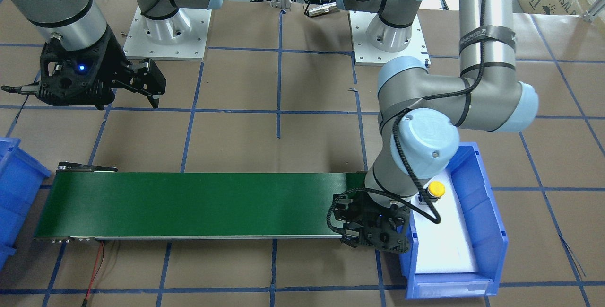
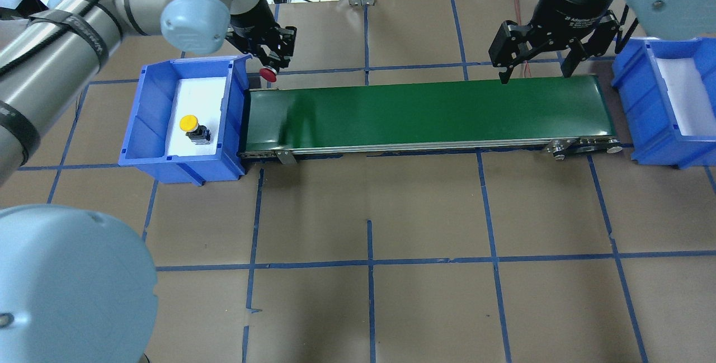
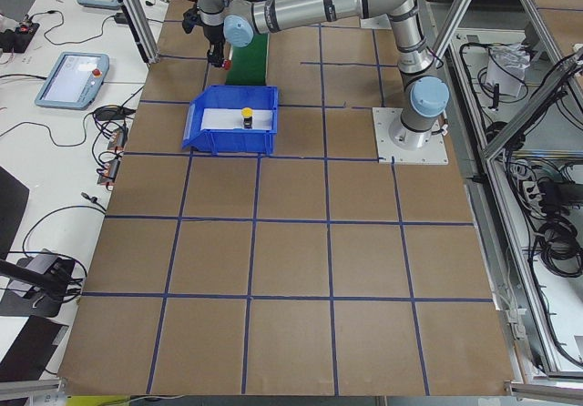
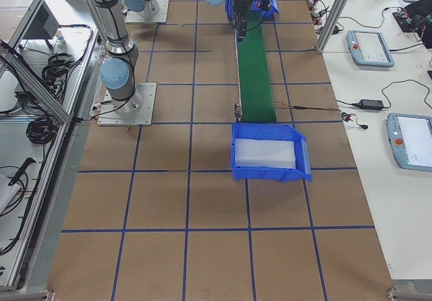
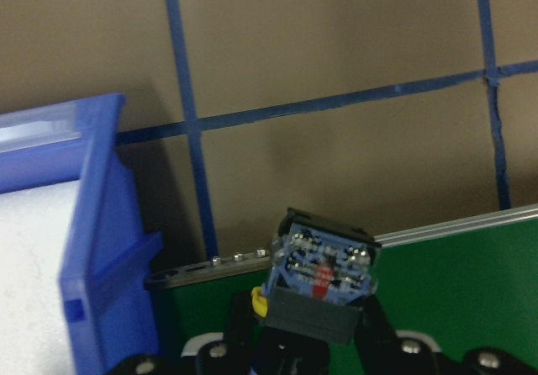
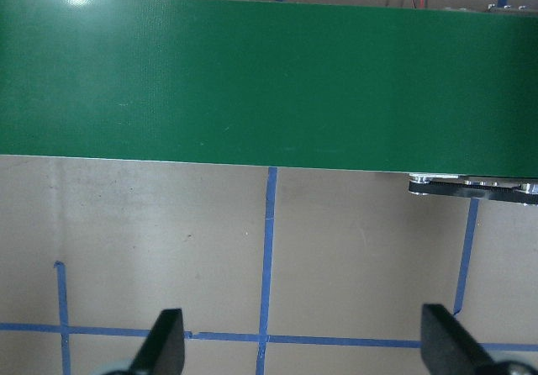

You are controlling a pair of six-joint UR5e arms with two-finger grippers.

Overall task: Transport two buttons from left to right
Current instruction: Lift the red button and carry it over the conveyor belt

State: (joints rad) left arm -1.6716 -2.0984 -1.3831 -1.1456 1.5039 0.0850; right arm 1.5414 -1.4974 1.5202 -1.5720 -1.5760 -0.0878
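My left gripper (image 2: 273, 61) is shut on the red button (image 2: 268, 74) and holds it above the far left corner of the green conveyor belt (image 2: 425, 114), just past the left blue bin (image 2: 146, 128). In the left wrist view the button's black-and-blue body (image 5: 321, 278) sits between the fingers. The yellow button (image 2: 189, 123) lies on white foam in that bin and also shows in the front-facing view (image 1: 436, 188). My right gripper (image 2: 534, 69) is open and empty, hovering over the belt's far edge near its right end; its fingers (image 6: 164, 345) stand wide apart.
A second blue bin (image 2: 668, 114) with white foam stands at the belt's right end. The table is brown board with a blue tape grid. A red and black wire (image 1: 94, 269) runs from the belt's motor end.
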